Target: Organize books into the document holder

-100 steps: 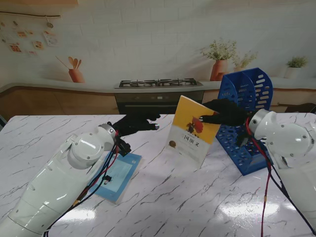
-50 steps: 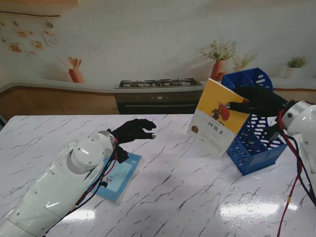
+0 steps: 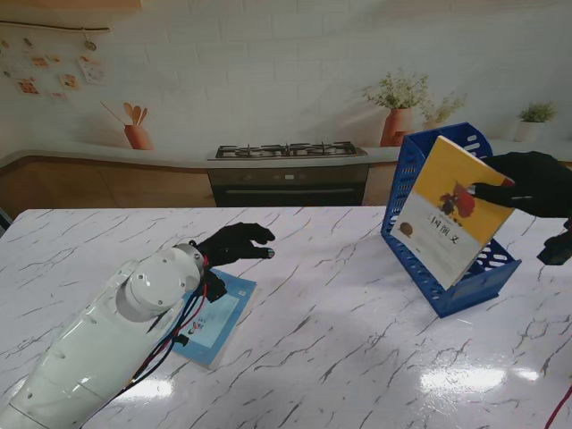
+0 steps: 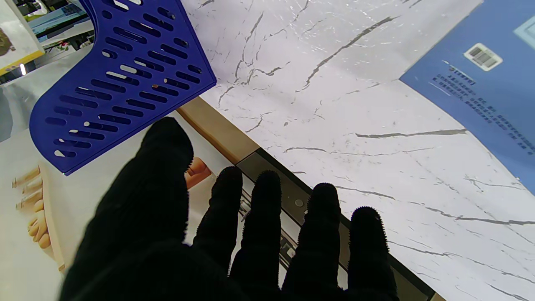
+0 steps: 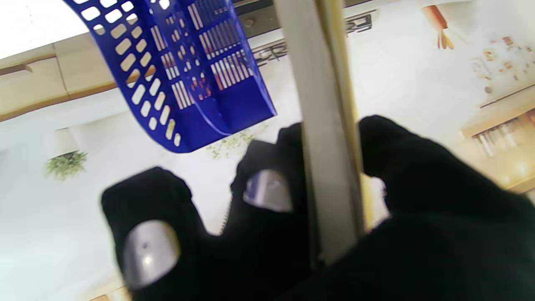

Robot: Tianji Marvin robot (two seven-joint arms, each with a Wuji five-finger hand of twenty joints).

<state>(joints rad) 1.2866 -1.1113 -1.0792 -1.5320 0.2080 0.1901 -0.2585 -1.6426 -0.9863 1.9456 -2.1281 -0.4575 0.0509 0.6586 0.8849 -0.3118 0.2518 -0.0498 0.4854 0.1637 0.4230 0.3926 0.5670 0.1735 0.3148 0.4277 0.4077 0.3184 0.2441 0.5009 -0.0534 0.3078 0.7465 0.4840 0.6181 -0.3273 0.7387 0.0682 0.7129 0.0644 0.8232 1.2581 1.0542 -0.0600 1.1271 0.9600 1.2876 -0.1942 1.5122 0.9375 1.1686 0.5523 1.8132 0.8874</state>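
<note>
Yellow book (image 3: 450,217) held tilted over the document holder (image 3: 438,192)
It is pinched by the right hand (image 3: 534,183) near the table's (image 3: 340,349) right edge; the left hand (image 3: 234,243) is spread, unladen, well apart.

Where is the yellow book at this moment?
In the stand's view the yellow book is on the right, held in the air by the right hand, tilted in front of the blue document holder.

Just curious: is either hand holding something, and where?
The right hand pinches the yellow book by its upper right edge. The left hand holds nothing.
</note>
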